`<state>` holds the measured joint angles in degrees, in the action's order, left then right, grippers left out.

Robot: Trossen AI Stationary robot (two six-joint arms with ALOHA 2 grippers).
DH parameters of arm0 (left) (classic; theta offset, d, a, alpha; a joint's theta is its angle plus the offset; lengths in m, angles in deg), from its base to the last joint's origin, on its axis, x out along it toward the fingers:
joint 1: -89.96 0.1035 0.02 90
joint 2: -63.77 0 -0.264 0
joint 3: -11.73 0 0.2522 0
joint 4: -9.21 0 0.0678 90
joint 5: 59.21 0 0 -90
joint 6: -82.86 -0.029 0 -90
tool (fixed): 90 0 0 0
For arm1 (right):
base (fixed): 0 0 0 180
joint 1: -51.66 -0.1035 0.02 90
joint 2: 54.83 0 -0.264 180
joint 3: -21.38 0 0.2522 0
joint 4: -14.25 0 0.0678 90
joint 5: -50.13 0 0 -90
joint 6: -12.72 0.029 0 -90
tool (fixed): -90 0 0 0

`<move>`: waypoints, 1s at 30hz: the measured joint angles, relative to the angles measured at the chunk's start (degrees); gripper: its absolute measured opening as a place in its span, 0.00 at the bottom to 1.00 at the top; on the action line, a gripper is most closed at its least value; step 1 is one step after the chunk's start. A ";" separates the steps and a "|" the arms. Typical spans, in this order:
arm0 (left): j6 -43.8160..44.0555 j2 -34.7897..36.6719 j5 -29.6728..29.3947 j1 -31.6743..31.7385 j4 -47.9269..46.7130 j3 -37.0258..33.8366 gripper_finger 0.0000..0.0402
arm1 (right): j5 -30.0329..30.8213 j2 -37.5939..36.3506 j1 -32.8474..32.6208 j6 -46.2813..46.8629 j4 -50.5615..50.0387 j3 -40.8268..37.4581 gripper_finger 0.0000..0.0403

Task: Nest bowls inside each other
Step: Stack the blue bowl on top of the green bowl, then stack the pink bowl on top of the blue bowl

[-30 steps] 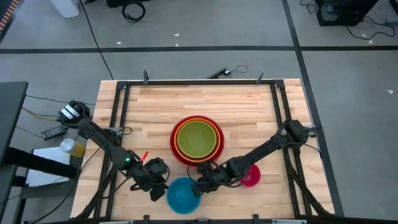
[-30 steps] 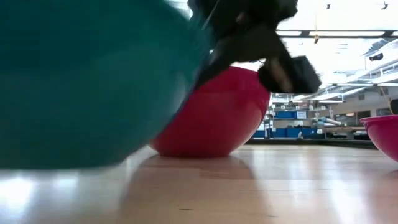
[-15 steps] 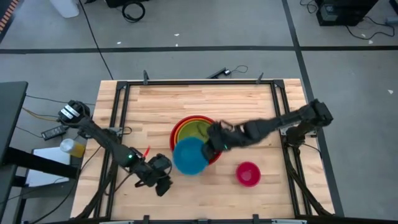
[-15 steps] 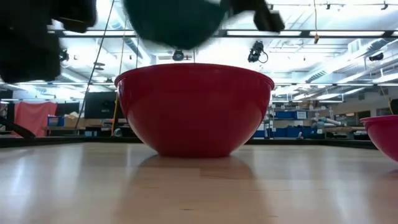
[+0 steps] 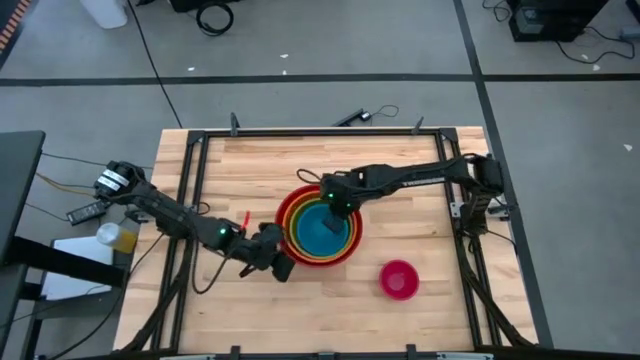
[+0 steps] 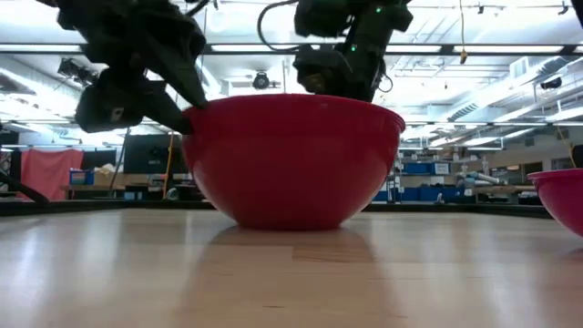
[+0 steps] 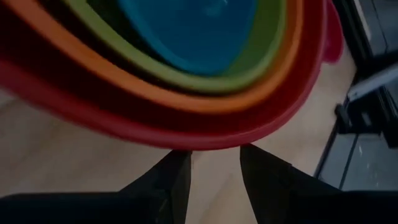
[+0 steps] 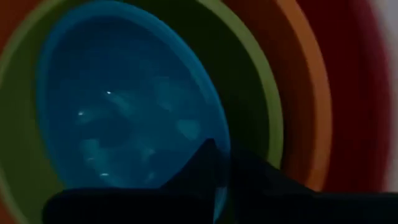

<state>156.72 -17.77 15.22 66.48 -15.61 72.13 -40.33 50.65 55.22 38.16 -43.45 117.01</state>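
Note:
The red bowl [image 5: 281, 228] stands on the table with the orange bowl [image 8: 305, 93], the lime green bowl [image 8: 249, 81] and the blue bowl [image 5: 322, 232] nested inside it. My right gripper [image 5: 335, 207] hangs over the stack's far side, shut on the blue bowl. My left gripper [image 7: 216, 158] is open, its fingertips close against the red bowl's outer wall [image 7: 205, 140] at the near left. The small pink bowl [image 5: 399, 280] rests alone on the table toward the near right. My right gripper straddles the blue bowl's rim [image 8: 219, 168] on its far side, one finger inside the bowl and one outside, between blue and green. The fingers come steeply from above. The blue bowl sits down in the green bowl. Of my left gripper I cannot tell whether its fingertips touch the red bowl's wall.
A black frame [image 5: 300, 133] borders the wooden table. Bare wood lies left of the stack and along the near edge. The pink bowl [image 6: 565, 196] shows at the right in the low view.
My right gripper has carried the blue bowl up from the table's near edge toward the far side, over the red stack, turning as it went, and the blue bowl now sits in the green bowl. My left gripper has swung right and farther in, up to the red bowl.

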 joint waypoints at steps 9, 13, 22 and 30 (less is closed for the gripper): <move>0.88 0.68 0.04 4.63 0.37 1.97 0.35 | -1.00 -3.35 2.36 -7.18 -0.25 0.00 0.30; -5.27 1.06 -0.11 6.57 -3.58 5.24 0.35 | 0.19 -7.35 3.01 -3.96 -4.50 0.00 0.37; -23.04 2.16 3.25 11.22 -21.51 13.58 0.35 | 3.86 -19.89 -5.08 16.31 -23.66 -1.62 0.39; -36.13 2.62 7.74 15.69 -21.92 15.61 0.35 | 5.76 -27.75 -24.10 42.65 -23.24 -12.43 0.39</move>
<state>120.58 -15.15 22.96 82.17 -37.53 87.74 -34.57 22.90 31.11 80.81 -66.68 104.58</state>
